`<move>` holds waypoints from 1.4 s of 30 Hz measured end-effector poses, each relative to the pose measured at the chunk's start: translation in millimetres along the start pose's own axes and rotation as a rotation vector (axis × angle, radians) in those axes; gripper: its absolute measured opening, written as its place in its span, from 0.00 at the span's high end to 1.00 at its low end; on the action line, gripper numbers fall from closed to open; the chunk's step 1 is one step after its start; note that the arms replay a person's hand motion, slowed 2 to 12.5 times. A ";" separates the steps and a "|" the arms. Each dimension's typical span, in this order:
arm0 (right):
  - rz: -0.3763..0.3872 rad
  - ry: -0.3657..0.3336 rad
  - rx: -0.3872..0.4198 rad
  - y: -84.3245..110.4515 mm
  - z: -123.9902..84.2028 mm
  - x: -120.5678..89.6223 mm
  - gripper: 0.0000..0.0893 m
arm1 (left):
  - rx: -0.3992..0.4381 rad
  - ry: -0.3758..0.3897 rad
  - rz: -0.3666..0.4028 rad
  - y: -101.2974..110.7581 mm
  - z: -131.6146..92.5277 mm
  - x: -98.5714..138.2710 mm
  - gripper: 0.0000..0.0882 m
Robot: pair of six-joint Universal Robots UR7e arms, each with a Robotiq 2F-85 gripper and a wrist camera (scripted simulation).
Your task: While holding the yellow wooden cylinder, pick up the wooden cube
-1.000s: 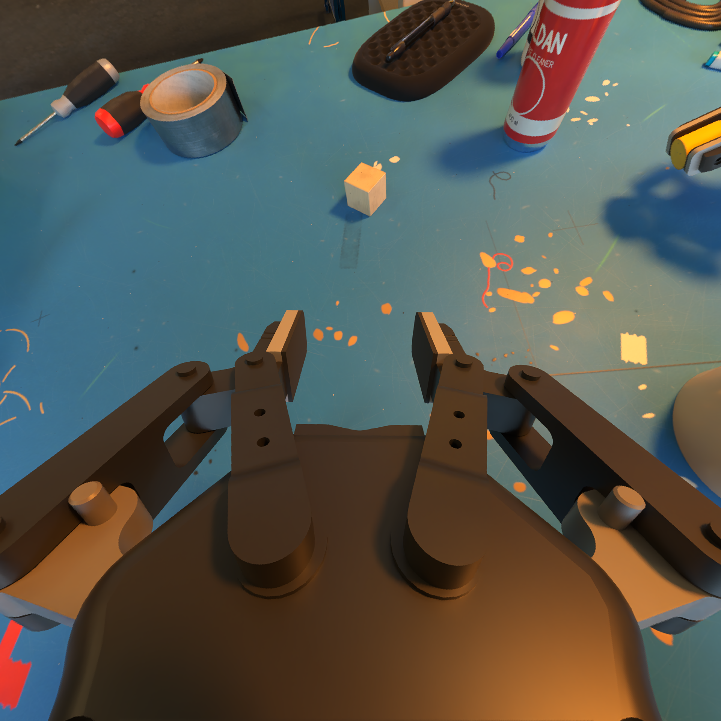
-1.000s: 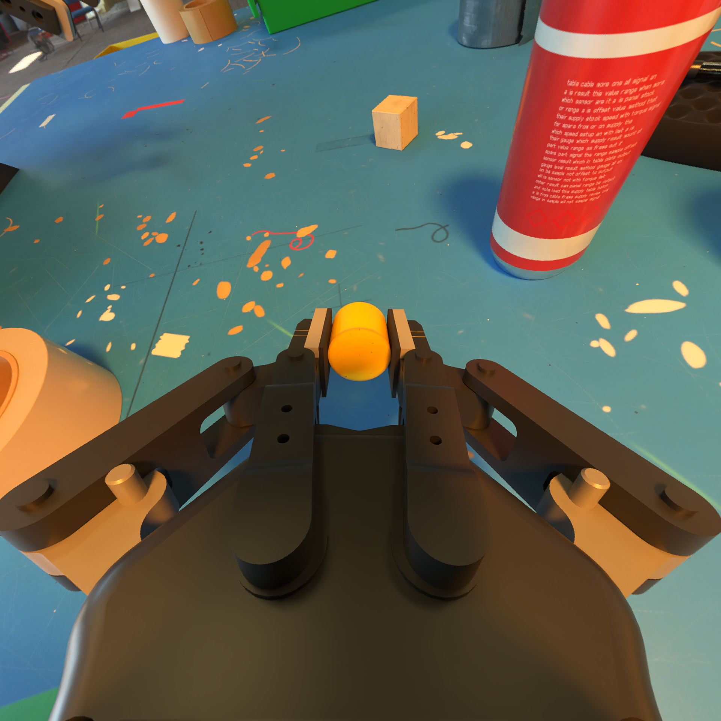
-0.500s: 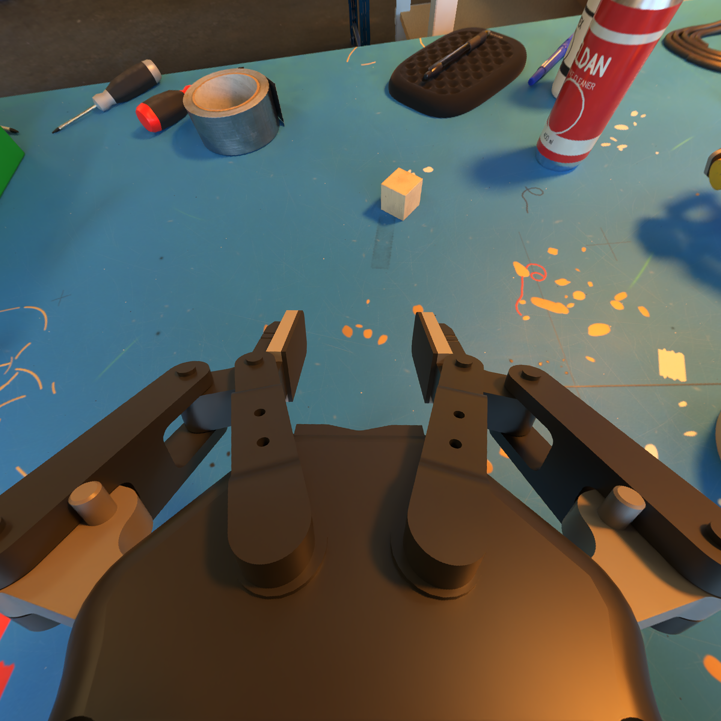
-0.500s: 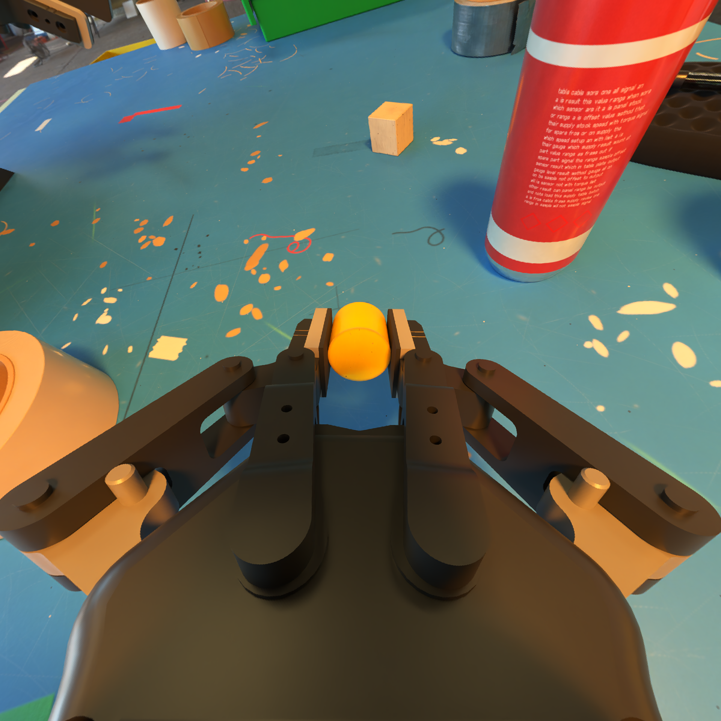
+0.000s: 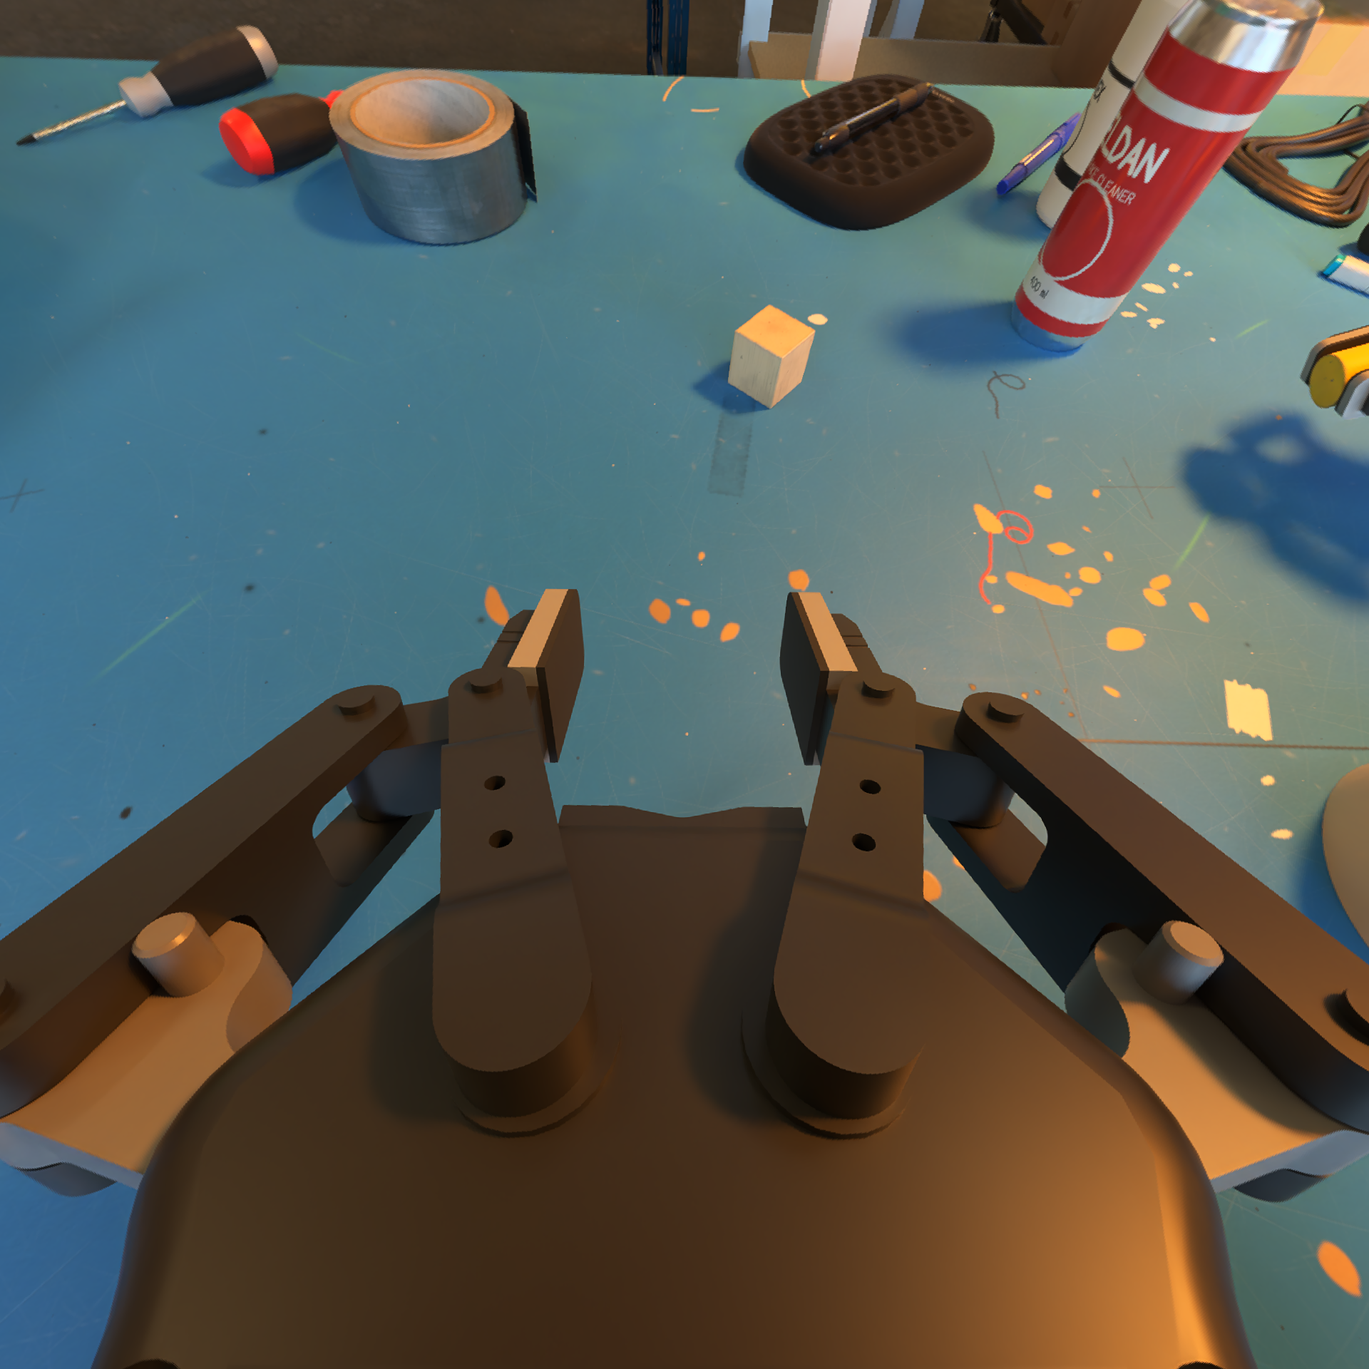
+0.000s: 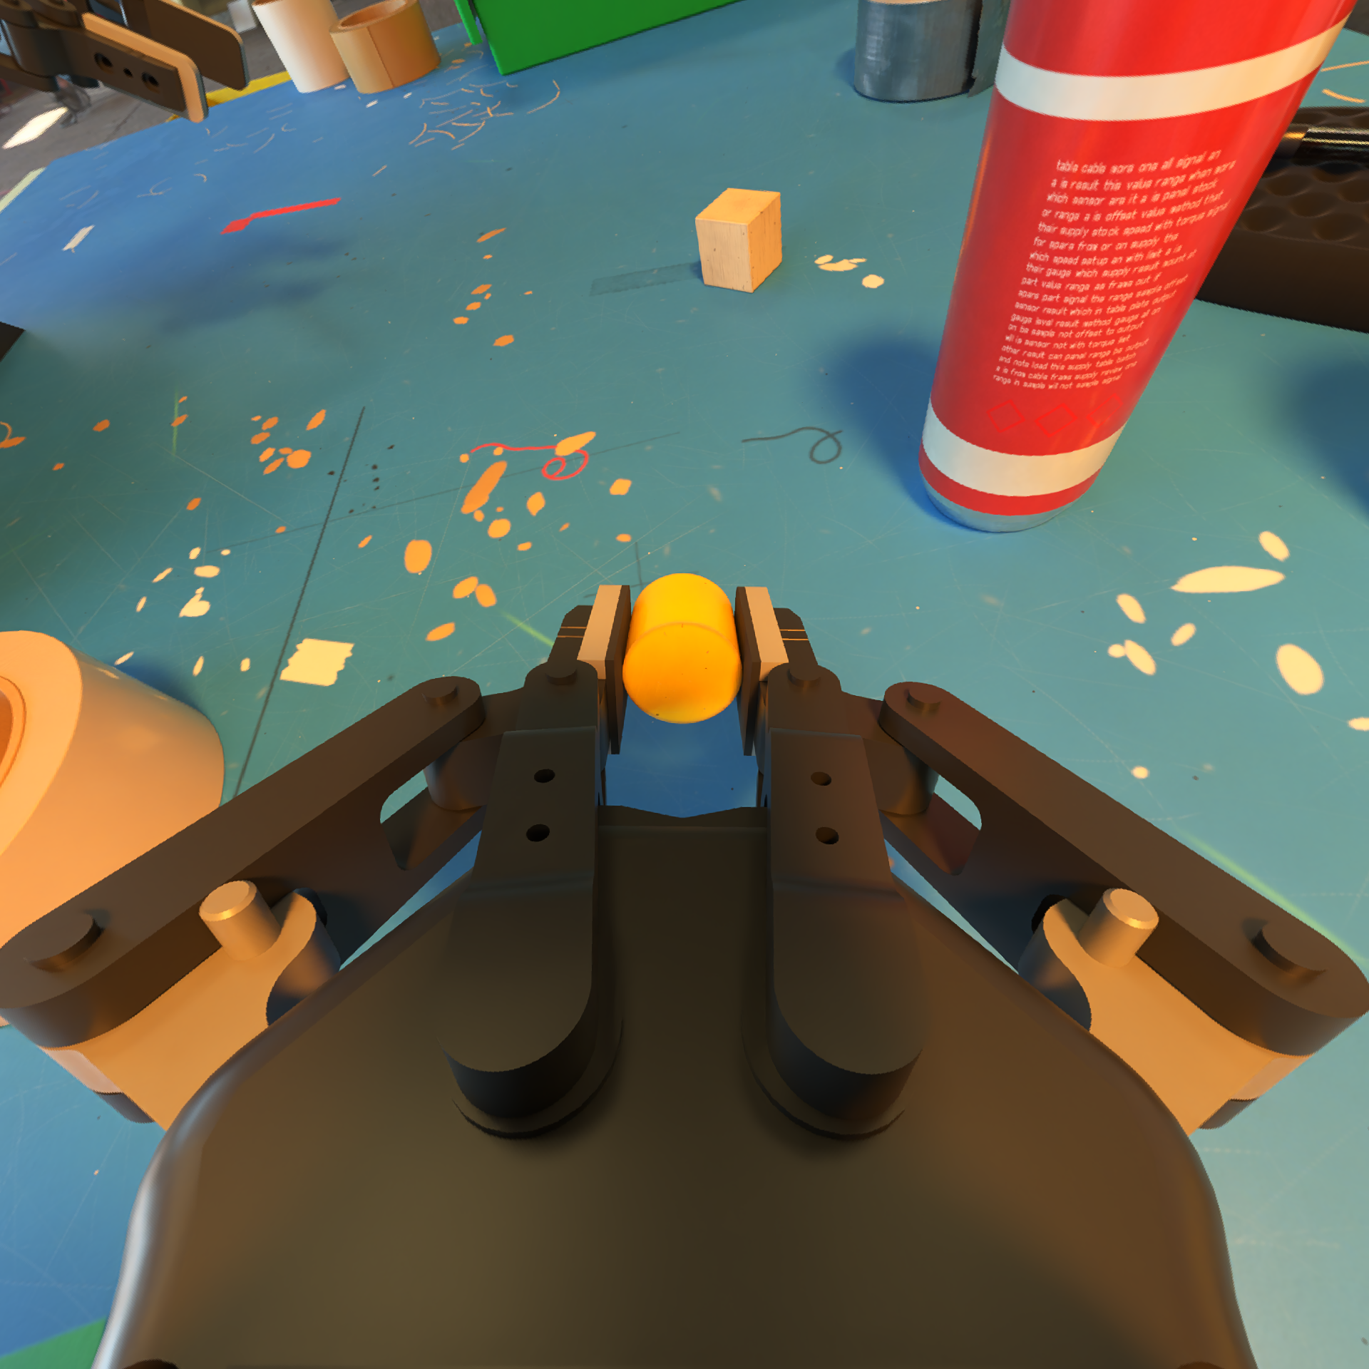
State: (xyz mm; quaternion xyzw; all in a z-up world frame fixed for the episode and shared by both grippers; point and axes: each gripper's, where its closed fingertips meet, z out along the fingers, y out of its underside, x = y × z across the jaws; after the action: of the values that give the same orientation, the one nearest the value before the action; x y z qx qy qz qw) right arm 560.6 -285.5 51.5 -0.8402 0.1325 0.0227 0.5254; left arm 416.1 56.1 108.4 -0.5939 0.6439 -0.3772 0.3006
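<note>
The wooden cube sits on the blue table, ahead of my left gripper, which is open, empty and held above the table short of the cube. The cube also shows in the right wrist view, far ahead. My right gripper is shut on the yellow wooden cylinder, held above the table. In the left wrist view the cylinder shows at the right edge. The left gripper shows far off at the top left of the right wrist view.
A red spray can stands right of the cube, also close in the right wrist view. A grey tape roll, screwdrivers, a dark pad with a pen, coiled cable lie beyond. A tan rounded object sits at left.
The left gripper has shifted and pulled back, so the cube moved right in its view. The right gripper drew back slightly with the cylinder; the left gripper came further into its view.
</note>
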 end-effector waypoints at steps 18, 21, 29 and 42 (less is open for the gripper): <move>-0.002 0.007 0.007 -0.7 -0.7 0.6 0.72 | -0.014 0.006 -0.041 8.9 11.4 -16.9 0.45; -0.001 0.007 0.007 -0.7 -0.7 0.7 0.72 | -0.006 0.007 -0.040 8.7 12.6 -18.6 0.45; 0.001 0.006 0.006 -0.7 -0.6 0.8 0.72 | 0.010 0.001 -0.033 10.1 17.2 -24.8 0.45; 0.005 0.003 0.010 -1.2 -0.8 1.1 0.72 | -0.013 0.030 -0.031 21.9 26.6 -28.1 0.45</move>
State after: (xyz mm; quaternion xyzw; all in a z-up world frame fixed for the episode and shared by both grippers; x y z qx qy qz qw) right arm 561.9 -285.9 52.7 -0.8373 0.1358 0.0220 0.5292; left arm 429.8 80.7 74.0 -0.6000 0.6414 -0.3868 0.2811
